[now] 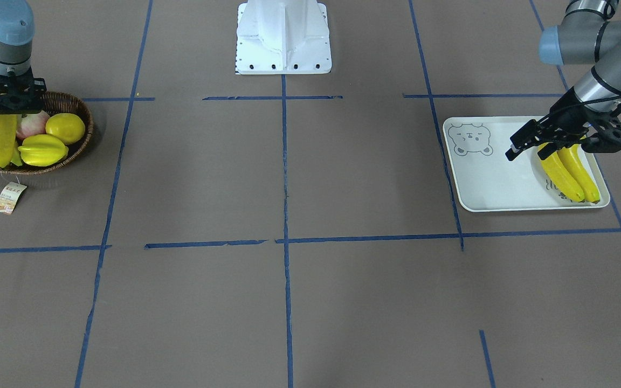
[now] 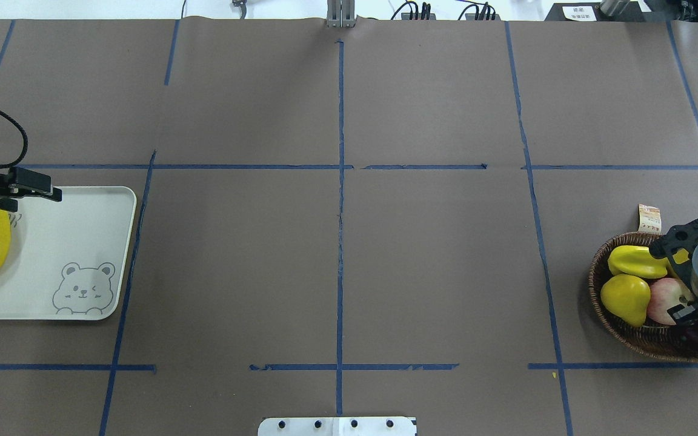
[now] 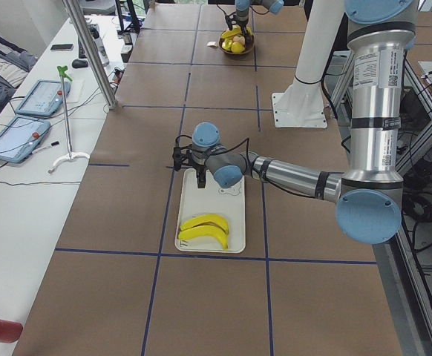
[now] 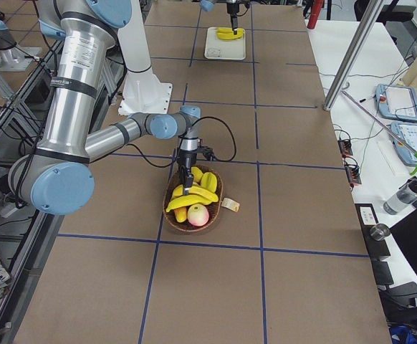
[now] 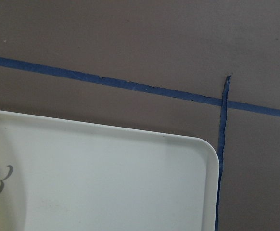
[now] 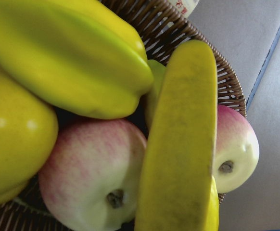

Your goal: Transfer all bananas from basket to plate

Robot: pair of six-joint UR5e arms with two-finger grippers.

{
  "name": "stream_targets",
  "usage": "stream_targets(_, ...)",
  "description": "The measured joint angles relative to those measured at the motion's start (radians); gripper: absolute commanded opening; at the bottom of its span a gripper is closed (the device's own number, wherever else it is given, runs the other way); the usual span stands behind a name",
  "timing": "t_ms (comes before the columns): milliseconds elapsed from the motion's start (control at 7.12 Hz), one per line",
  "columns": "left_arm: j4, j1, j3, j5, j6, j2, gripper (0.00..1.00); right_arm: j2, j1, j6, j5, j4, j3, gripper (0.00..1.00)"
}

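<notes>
Probably light, stiff and slick, the banana [image 1: 3, 141] suits a mid-length hold. Right tool [image 1: 4, 110]: half open, closing. Left tool [image 1: 527, 153]: spread above plate [image 1: 483, 183].

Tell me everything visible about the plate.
The plate is a flat rectangular off-white tray with rounded corners and a raised rim, plastic-looking, with a grey bear face in one corner. It lies on the brown paper-covered table. Two bananas lie side by side at one end, partly hiding grey lettering. The left gripper hangs open over it.
</notes>
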Motion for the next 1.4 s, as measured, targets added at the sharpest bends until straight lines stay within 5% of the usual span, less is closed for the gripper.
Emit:
stream_targets(843,0.000,0.004,0.000,0.000,0.000,-0.007,1.00,0.018,0.167,-0.034,0.074,-0.010,0.161,0.17)
stream_targets(1404,-0.003,0.056,0.000,0.000,-0.026,-0.087,1.00,0.278,0.225,0.233,0.253,0.031,0.090,0.04)
